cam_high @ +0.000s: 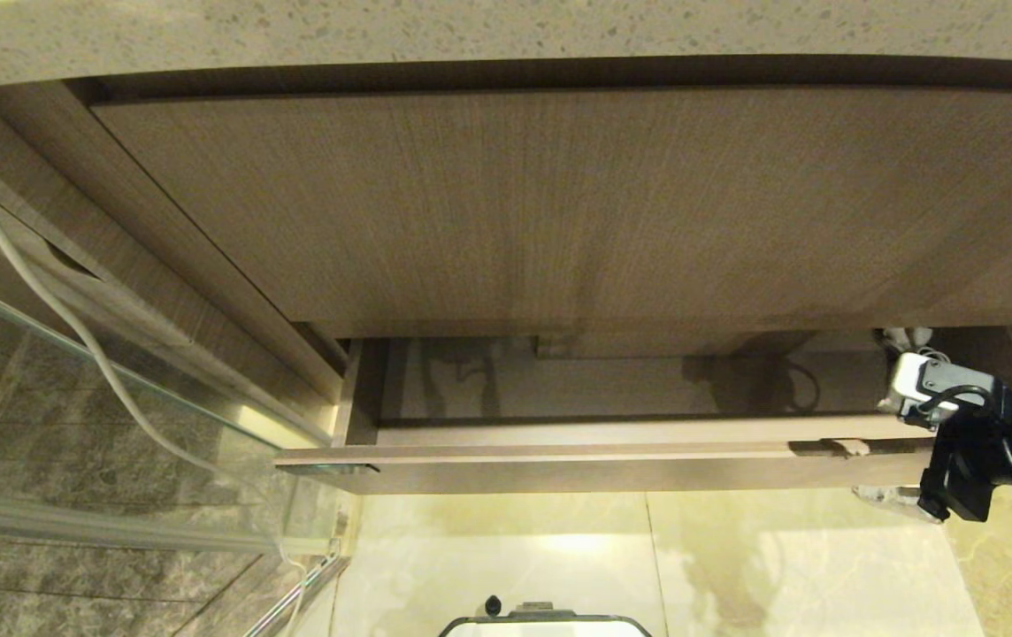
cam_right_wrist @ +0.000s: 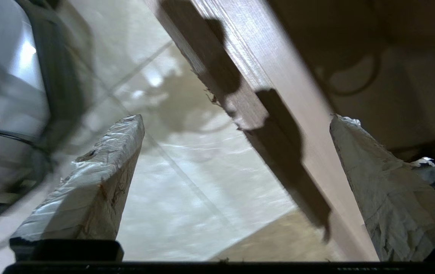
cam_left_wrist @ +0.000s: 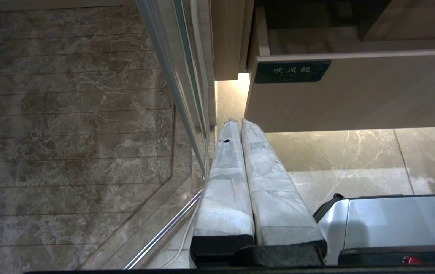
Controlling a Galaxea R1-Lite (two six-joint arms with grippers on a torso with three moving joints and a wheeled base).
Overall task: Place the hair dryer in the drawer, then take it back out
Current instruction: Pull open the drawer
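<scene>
The drawer (cam_high: 594, 464) stands pulled out under the tall wood panel, and its light-brown front (cam_left_wrist: 354, 95) carries a small dark label. My right gripper (cam_high: 895, 442) is open at the drawer's right end and straddles the front board (cam_right_wrist: 278, 76). One finger (cam_right_wrist: 384, 182) is inside the drawer, the other (cam_right_wrist: 99, 175) outside over the floor, with nothing held. A white curled piece (cam_high: 904, 337), apparently the hair dryer's cord, lies at the drawer's right end; the dryer's body is hidden. My left gripper (cam_left_wrist: 238, 122) is shut and empty, parked low by the drawer's left corner.
A glass shower partition (cam_high: 117, 380) with a white cable (cam_high: 72, 327) running across it stands to the left. The stone counter (cam_high: 471, 35) overhangs the tall panel (cam_high: 559, 203). My own base (cam_left_wrist: 392, 224) sits on the pale marble floor below the drawer.
</scene>
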